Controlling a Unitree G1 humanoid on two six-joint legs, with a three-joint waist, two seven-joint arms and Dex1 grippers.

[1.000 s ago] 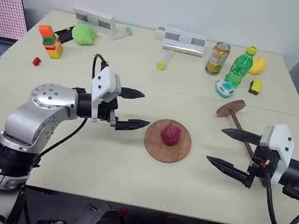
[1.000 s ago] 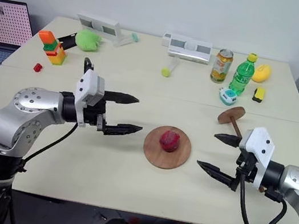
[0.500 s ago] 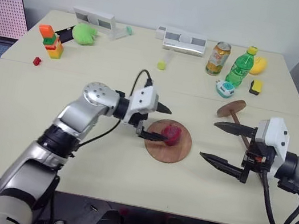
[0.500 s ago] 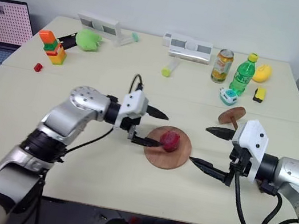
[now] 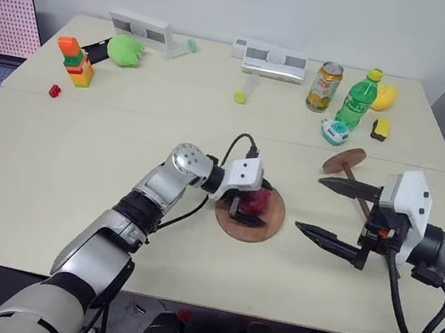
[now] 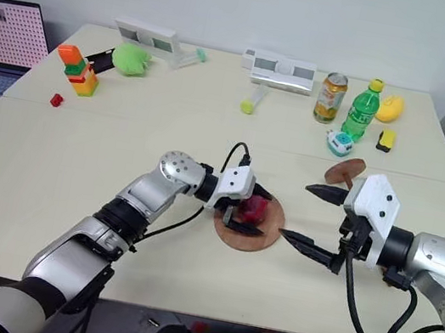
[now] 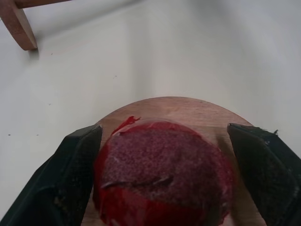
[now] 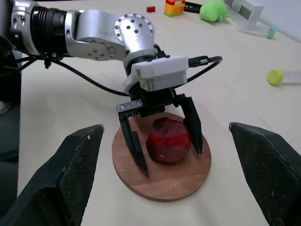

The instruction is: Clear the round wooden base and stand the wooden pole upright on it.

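Reddish-brown and flat, the round wooden base [image 5: 250,215] sits mid-table with a dark red fruit [image 8: 168,140] on it, and our left gripper [image 8: 164,136] has its fingers spread either side of that fruit, though we can't really tell if they're touching it. Our right gripper [image 5: 335,212] hangs wide apart and empty just right of the base, with the wooden pole [image 5: 348,167] lying tipped over on the table behind it.

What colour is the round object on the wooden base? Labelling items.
Dark red object; right wrist view shows it best.
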